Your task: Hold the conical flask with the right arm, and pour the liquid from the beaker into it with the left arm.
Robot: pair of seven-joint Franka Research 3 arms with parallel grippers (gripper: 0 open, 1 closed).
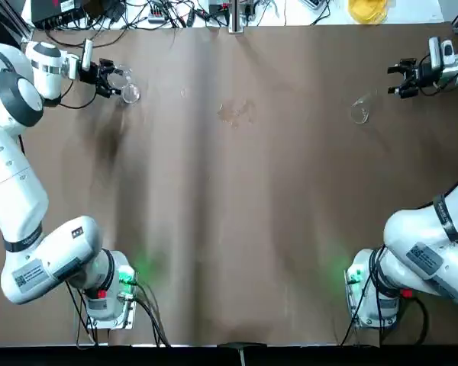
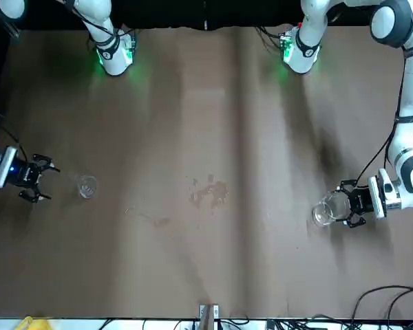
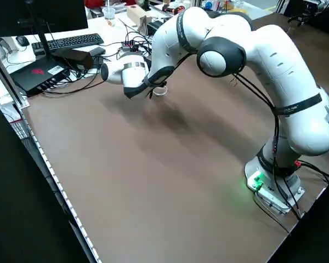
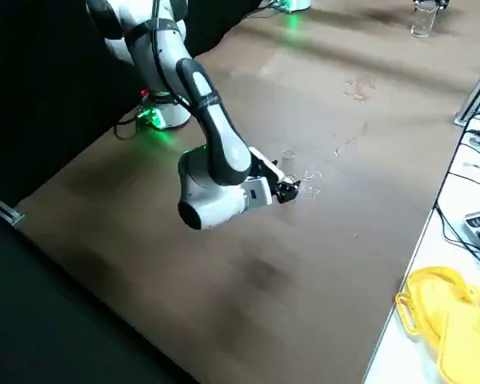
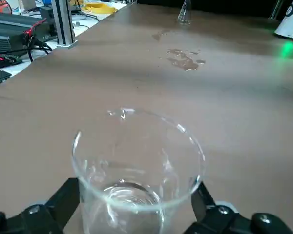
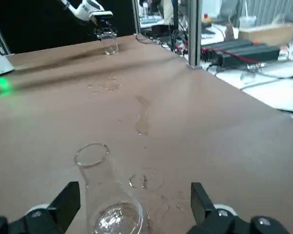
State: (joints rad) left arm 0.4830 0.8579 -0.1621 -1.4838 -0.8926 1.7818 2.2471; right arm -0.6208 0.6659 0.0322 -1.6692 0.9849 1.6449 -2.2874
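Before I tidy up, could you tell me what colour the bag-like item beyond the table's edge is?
Yellow; the item shows best in the right side view.

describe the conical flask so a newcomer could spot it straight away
Find the right arm, at the top view's right. The conical flask stands on the brown table just ahead of its open fingers; unlike the wide, straight-sided beaker, its neck is narrow.
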